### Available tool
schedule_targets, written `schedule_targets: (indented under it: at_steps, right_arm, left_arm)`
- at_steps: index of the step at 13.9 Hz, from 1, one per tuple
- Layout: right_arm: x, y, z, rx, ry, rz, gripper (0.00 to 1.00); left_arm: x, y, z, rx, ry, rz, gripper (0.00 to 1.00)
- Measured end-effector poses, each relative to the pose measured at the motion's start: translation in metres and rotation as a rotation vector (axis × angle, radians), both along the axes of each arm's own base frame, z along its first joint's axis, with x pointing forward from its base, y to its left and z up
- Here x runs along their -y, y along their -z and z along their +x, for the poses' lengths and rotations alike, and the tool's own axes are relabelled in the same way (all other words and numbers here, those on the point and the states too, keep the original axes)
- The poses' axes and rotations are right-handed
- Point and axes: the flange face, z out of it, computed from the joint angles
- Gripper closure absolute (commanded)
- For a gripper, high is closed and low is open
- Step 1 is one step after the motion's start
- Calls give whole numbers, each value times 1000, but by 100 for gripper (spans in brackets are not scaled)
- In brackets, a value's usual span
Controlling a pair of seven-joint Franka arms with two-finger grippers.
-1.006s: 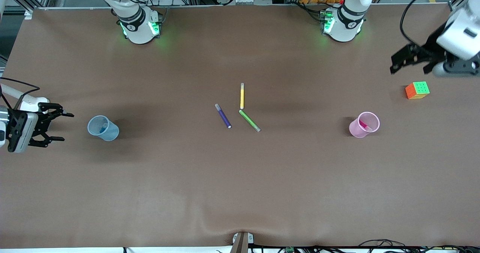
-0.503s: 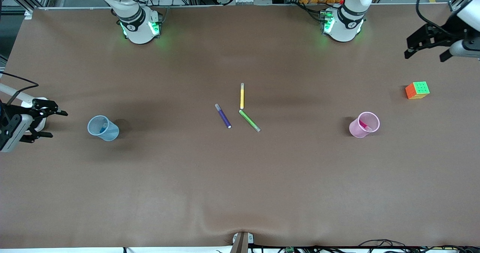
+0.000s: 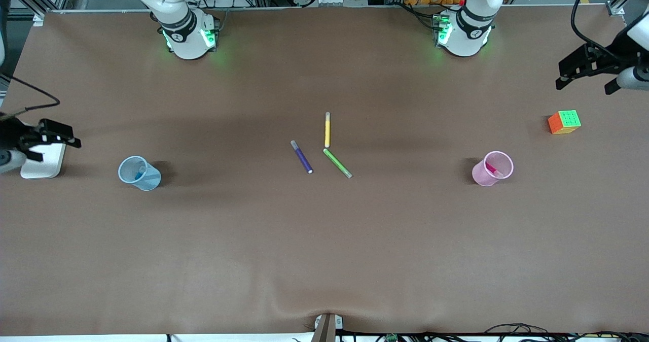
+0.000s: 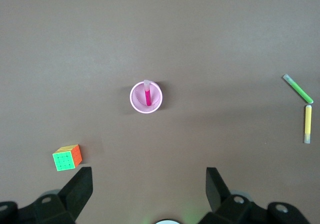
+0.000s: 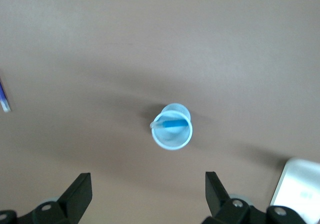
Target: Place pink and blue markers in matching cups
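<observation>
I am holding my left gripper [image 4: 148,194] released, its jaws spread wide with nothing between them, up over the left arm's end of the table [image 3: 324,240]. Looking down past those jaws, the pink cup [image 4: 146,97] is standing upright with the pink marker [image 4: 148,94] leaning inside it, its greyish cap resting on the rim. The colourful cube [image 4: 67,157] is sitting close by one of my fingers [image 4: 80,186], apart from the cup. Farther out, the green pen [image 4: 298,88] and yellow pen [image 4: 308,124] are lying nearly end to end near mid-table. I am keeping my right gripper [image 5: 148,194] released as well, jaws wide and empty, over the right arm's end of the table. Below those jaws the blue cup [image 5: 172,128] is standing with the blue marker [image 5: 170,125] slanting across its mouth, inside it. A flat white block [image 5: 299,184] is lying beside one finger, and the purple pen [image 3: 301,157] is lying well away toward mid-table.
</observation>
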Motion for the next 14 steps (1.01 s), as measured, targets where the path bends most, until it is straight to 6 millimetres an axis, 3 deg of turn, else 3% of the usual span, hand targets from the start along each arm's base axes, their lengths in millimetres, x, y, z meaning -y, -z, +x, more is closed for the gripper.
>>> schedule_targets:
  at_steps: [4, 7, 10, 14]
  right_arm:
    - [-4, -42, -37, -72, 265, -18, 0]
    - [-27, -67, -59, -108, 349, -31, 0]
    - [-49, -77, -71, -138, 321, -38, 0]
    - [-55, -81, -71, -124, 310, -41, 0]
  left_arm:
    - [-30, 10, 8, -4, -51, -4, 0]
    - [-43, 10, 8, -3, -75, -5, 0]
    - [-41, 10, 8, -4, -72, -5, 0]
    - [-40, 10, 8, -4, -105, -6, 0]
